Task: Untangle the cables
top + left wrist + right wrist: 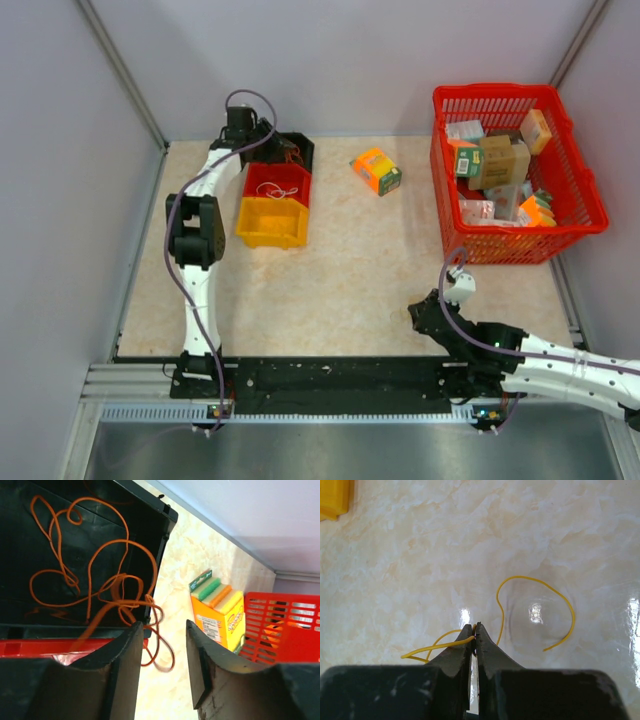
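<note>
Separating step, we judge. Right gripper (pixel 475 630) clamps the yellow cable (pixel 520 577) low over the table (pixel 395 555). Left gripper (pixel 163 625), jaws apart, hovers at the black bin (pixel 161 550), where the orange cable (pixel 121 601) lies looped. One loop spills over the rim; it's blurry there, maybe touching a finger. Next: right likely drops yellow onto the table.

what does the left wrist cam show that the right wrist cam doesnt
Only the left wrist: an orange cable looped in the black bin, the orange box, the red basket, and the open left gripper. Only the right wrist: the right gripper shut on a yellow cable, and the corner of a yellow bin. Both: the marbled tabletop.
</note>
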Robot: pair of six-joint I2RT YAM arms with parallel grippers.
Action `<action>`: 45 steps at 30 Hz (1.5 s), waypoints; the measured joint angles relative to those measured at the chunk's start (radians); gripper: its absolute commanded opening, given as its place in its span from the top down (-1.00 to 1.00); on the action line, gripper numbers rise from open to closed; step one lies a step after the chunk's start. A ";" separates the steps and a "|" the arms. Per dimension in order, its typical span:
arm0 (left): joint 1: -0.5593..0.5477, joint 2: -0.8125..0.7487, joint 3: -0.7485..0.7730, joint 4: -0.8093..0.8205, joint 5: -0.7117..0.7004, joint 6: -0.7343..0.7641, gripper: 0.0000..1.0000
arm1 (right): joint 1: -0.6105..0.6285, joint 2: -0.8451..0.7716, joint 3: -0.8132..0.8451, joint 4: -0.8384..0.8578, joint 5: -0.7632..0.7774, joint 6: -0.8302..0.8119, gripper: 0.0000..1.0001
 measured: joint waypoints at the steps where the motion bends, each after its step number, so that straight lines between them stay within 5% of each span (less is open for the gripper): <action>1: 0.000 -0.002 0.000 0.002 0.002 -0.013 -0.10 | 0.000 0.000 0.000 0.000 0.000 0.000 1.00; 4: 0.000 -0.033 -0.021 -0.007 -0.008 -0.023 -0.73 | 0.000 0.000 0.000 0.000 0.000 0.000 1.00; 8: 0.003 -0.138 -0.078 -0.029 -0.029 -0.030 -0.90 | 0.000 0.002 0.000 0.001 0.000 -0.003 1.00; 14: 0.016 -0.224 -0.009 -0.061 -0.030 -0.026 -0.59 | 0.000 0.019 0.000 0.005 -0.002 -0.018 1.00; 17: 0.020 -0.203 0.084 -0.092 -0.026 0.003 -0.65 | 0.000 0.021 0.000 0.008 -0.006 -0.020 1.00; 23: 0.005 -0.210 0.037 -0.145 -0.154 0.125 -0.71 | 0.000 0.021 0.000 0.009 -0.014 -0.020 1.00; 30: -0.042 -0.151 0.032 -0.211 -0.271 0.292 -0.05 | 0.000 0.031 0.000 0.015 -0.018 -0.020 1.00; 35: -0.074 -0.084 0.040 -0.229 -0.367 0.365 -0.42 | 0.000 0.040 0.000 0.016 -0.019 -0.020 1.00; 37: -0.083 -0.060 0.042 -0.237 -0.393 0.381 -0.40 | 0.000 0.040 0.000 0.016 -0.018 -0.020 1.00; 41: -0.091 -0.013 0.071 -0.243 -0.415 0.390 0.10 | 0.000 0.042 0.000 0.017 -0.018 -0.020 1.00; 45: -0.090 0.002 0.085 -0.221 -0.407 0.385 0.33 | 0.000 0.053 0.000 0.019 -0.018 -0.019 1.00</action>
